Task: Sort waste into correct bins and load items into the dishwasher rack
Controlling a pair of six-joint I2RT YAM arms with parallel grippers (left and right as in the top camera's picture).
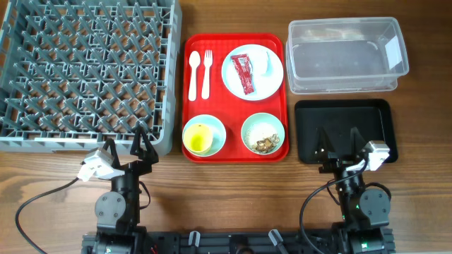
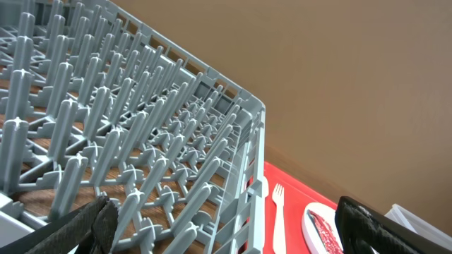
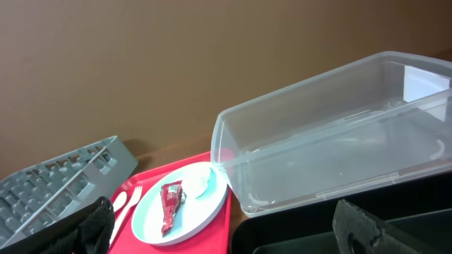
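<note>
Now | wooden table [image 1: 233, 185] | plain brown wall [image 2: 353, 70] behind | left tool [image 1: 126, 143], right tool [image 1: 340, 140] both spread, empty

Red serving tray [image 1: 233, 106] lies flat on wooden table [image 1: 226, 190]. Black cables [image 1: 17, 215] loop at the table's near edge. Plain brown wall [image 2: 353, 70] stands behind.

Place: a robot test bench laid out like a canteen dish-return, not a working kitchen.
Surface: a wood-grain tabletop [image 1: 233, 183] filled the overhead view.
Backdrop: a plain brown wall [image 2: 353, 70] stood behind everything in both wrist views.
Rig: a black rail [image 1: 233, 243] along the bottom edge carried the left arm [image 1: 116, 201] and right arm [image 1: 364, 201].
Props: a grey dishwasher rack [image 1: 85, 70] sat at upper left, a red serving tray [image 1: 216, 106] at centre, and a clear tub [image 1: 339, 60] and black tray [image 1: 311, 120] at right.
</note>
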